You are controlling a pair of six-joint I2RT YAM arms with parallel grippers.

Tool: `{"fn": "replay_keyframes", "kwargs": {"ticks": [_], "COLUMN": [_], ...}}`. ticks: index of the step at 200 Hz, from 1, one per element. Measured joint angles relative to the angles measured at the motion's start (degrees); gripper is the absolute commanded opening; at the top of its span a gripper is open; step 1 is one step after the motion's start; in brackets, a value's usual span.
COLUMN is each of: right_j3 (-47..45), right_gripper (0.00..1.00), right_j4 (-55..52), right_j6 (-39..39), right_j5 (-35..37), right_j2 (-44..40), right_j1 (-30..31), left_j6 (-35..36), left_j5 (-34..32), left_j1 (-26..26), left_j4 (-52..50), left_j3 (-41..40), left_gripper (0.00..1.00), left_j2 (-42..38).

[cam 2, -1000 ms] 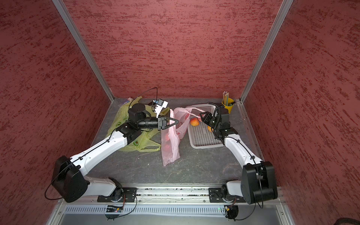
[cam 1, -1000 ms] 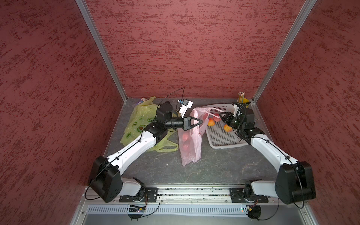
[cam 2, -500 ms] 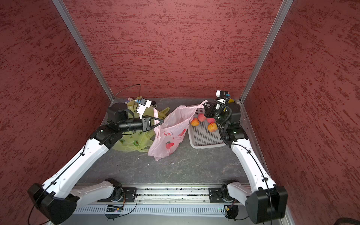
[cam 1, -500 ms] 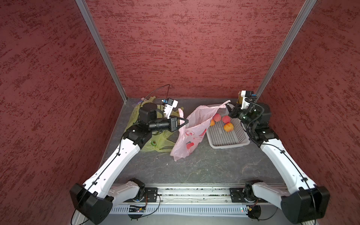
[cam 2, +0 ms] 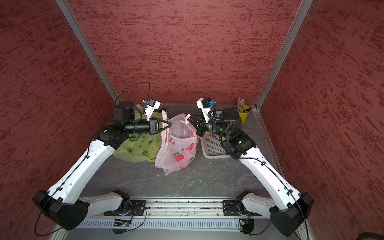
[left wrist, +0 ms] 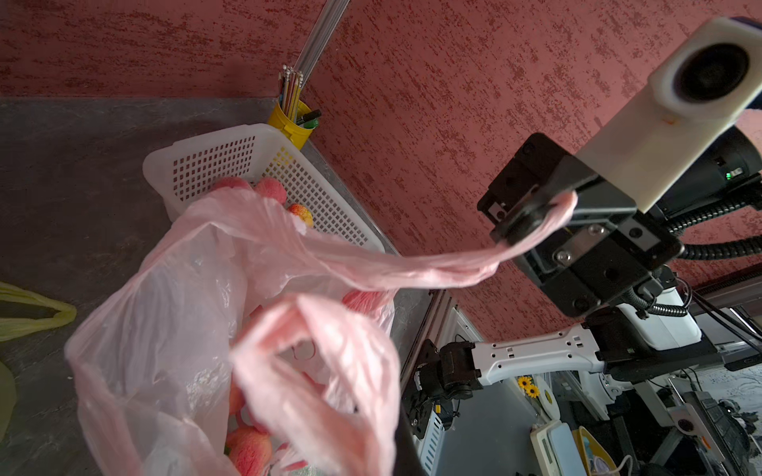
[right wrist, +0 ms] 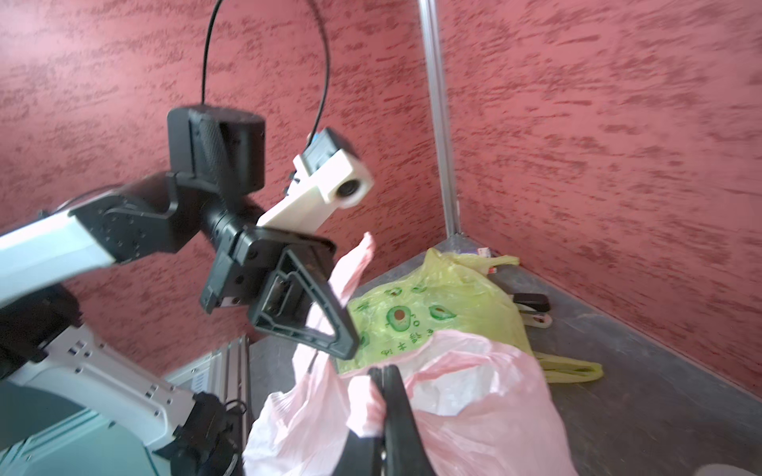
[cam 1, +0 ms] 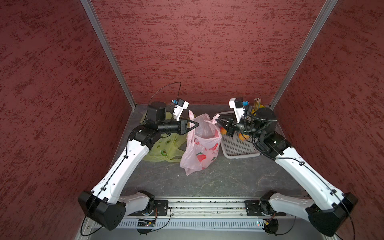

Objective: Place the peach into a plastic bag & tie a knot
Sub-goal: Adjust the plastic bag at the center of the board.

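Grips crinkly translucent pink bag [cam 1: 199, 149], frame centre, by stretched handles [left wrist: 412, 268]; left tool [cam 1: 196, 124] and right tool [cam 1: 217, 120] clamped tight.

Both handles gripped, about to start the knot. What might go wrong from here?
1. The pink plastic bag has one handle stretched taut into the right arm's fingers; more pull may tear it or slip it free.
2. Its mouth gapes over the peaches inside; crossing the handles may tip it and spill them.
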Motion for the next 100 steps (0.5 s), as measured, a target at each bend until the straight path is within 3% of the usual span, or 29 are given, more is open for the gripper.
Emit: {"fn": "replay_keyframes", "kwargs": {"ticks": [41,56,100], "right_j3": [1.49,1.49,0.94], "right_gripper": [0.0,0.0,0.0], "right_j4": [-3.98,-4.85,-5.07], "right_j6": [-2.32,-2.47,-2.78], "right_j5": [0.37,0.79,1.33], "right_j2": [4.33,4.68,4.04], "right_j1": [4.59,4.79,4.85], "left_j6": [5.44,7.82,11.34], "left_j5": [2.67,2.27,0.72], "left_j1": [-2.45,-4.37,-6.93], "left_j4": [-2.89,-5.2,-8.63], "left_j3": [5.79,7.58,6.78], "left_gripper": [0.07,0.15,0.29], "left_j2": [5.6,7.93,10.62]}}
